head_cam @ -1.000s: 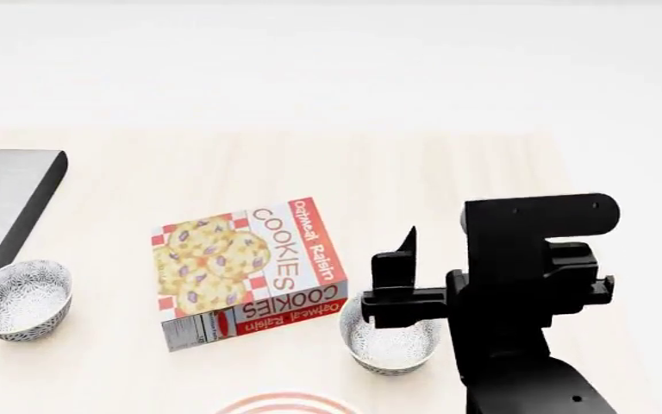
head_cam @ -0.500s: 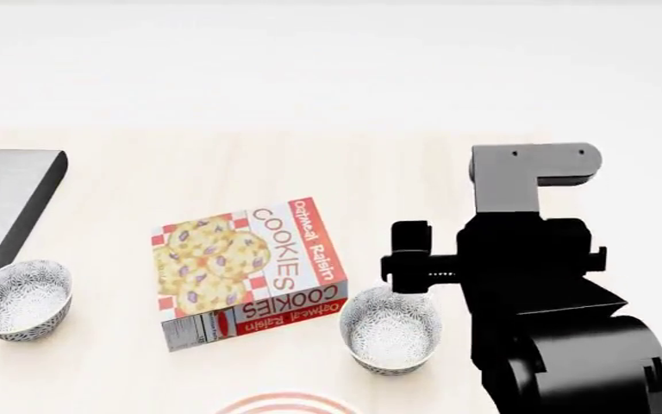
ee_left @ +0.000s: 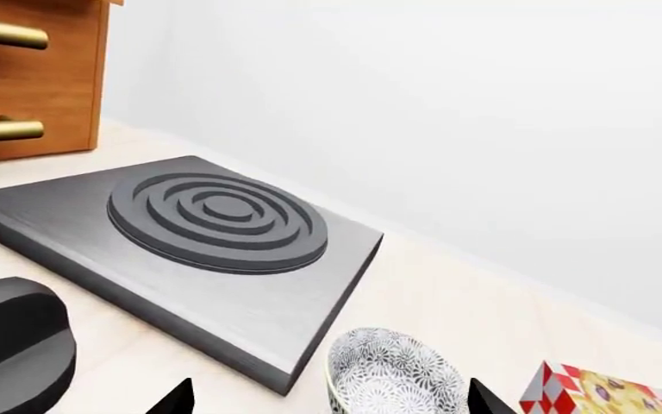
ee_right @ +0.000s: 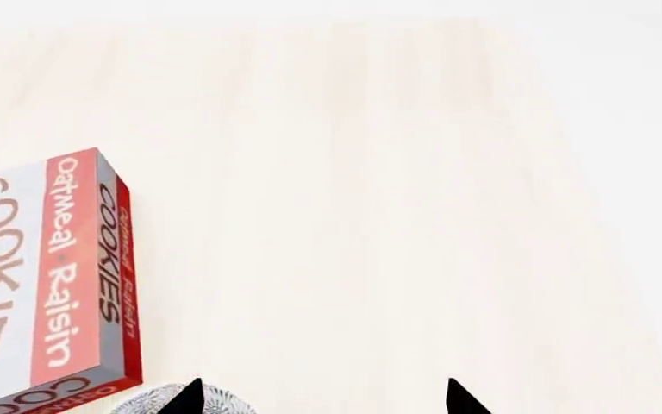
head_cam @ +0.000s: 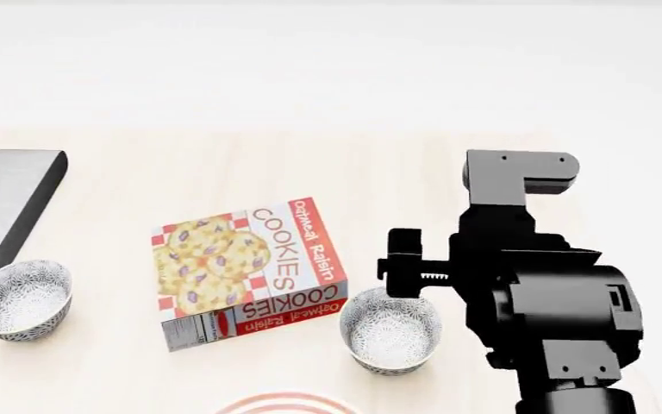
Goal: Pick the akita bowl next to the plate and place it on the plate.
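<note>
The akita bowl [head_cam: 391, 330], speckled grey-black outside and white inside, stands just right of the cookie box, close to the plate [head_cam: 285, 403], of which only a red-ringed rim shows at the head view's lower edge. My right gripper [head_cam: 405, 266] hovers above the bowl's far rim, open and empty. In the right wrist view only a sliver of that bowl [ee_right: 218, 403] shows, by one of the right gripper's [ee_right: 323, 401] two tips. An identical bowl [head_cam: 21, 298] sits far left by the stove. My left gripper [ee_left: 331, 401] is open, with this left bowl [ee_left: 406, 377] between its spread tips.
An Oatmeal Raisin cookie box [head_cam: 251, 267] lies flat between the two bowls. A dark grey stove plate [ee_left: 193, 233] with a ringed burner lies at the far left, and behind it stands a wooden drawer cabinet [ee_left: 32, 78]. Bare light-wood tabletop [ee_right: 423, 216] stretches beyond the right gripper.
The right arm has swung and turned at the wrist. Its gripper rose from right over the akita bowl to a spot above the bowl's far rim. Bowls, box and plate stayed put.
</note>
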